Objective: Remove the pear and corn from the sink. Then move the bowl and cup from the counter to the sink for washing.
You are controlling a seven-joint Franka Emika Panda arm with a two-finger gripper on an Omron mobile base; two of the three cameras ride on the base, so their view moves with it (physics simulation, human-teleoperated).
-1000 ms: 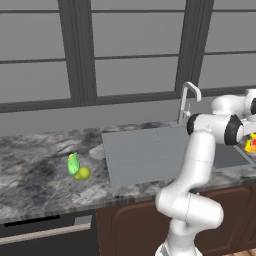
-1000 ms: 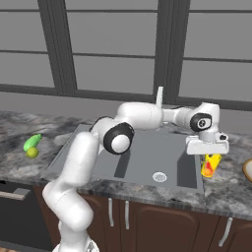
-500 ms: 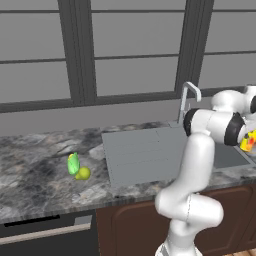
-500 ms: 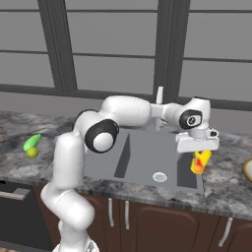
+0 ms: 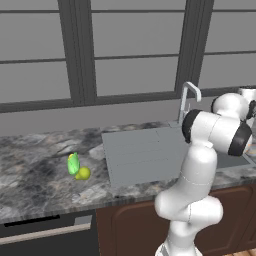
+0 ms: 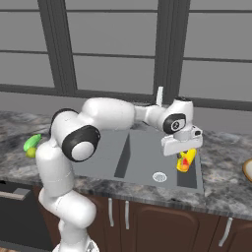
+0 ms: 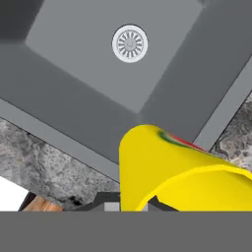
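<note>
Right of centre in the right base view, my gripper (image 6: 183,156) hangs over the sink (image 6: 147,165), jaws clamped on the cup (image 6: 185,160), which dangles yellow with its red mark just below the hand. Through the hand view the cup (image 7: 172,172) fills the lower right, lying across the fingers, and beyond it I see the basin floor and the drain (image 7: 130,43) near the top centre. I judge I am carrying it this way so it clears the basin's rim before I lower it; the cup sits above the near right part of the basin, not yet on the floor.

At the left of the left base view, the corn (image 5: 73,163) and the pear (image 5: 82,173) rest touching each other on the counter (image 5: 35,170), well apart from the basin, so that half of the job looks done. At the far right edge of the right base view a tan sliver on the counter is probably the bowl (image 6: 247,170), waiting its turn.

Next I mean to descend and let go gently, since a tapered cup dropped from height may roll.
</note>
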